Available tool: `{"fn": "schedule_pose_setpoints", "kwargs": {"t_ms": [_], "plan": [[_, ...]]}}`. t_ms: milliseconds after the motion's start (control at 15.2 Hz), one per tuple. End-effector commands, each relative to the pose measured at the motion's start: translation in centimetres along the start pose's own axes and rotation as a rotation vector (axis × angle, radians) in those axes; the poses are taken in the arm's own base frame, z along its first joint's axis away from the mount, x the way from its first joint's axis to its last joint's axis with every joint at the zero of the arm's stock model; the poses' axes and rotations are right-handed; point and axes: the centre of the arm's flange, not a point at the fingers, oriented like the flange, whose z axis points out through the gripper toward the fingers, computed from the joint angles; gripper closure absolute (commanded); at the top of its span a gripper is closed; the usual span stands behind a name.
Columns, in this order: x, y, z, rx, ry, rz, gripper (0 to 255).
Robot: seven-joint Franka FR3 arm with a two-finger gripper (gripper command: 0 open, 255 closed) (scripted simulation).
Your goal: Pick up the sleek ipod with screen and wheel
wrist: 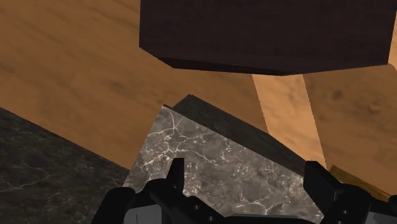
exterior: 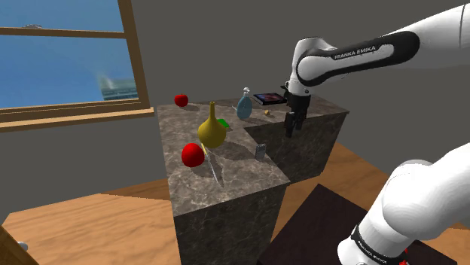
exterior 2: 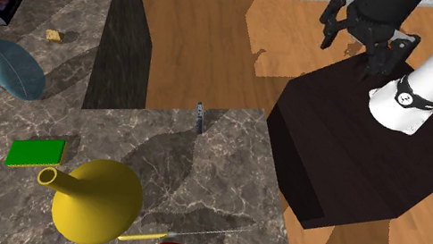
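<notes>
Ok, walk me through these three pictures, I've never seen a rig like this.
This is a white robot arm mounted on a dark box. One camera looks from beside that box, one looks down on the marble counter, and one sits on the hand itself. On the counter are a yellow vase, a red apple, a blue bottle, a green card and the small ipod, which stands upright near the edge. The black pincer is open and holds nothing.
</notes>
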Motion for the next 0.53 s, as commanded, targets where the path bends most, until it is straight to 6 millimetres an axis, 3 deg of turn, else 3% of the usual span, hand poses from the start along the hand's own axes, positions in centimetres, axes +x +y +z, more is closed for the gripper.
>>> {"fn": "schedule_pose_setpoints", "kwargs": {"t_ms": [0,462], "plan": [[1.6,1.4,1.7,-0.004,0.009,-0.005,0],[7.1,5.5,7.4,-0.016,0.031,-0.020,0]]}}
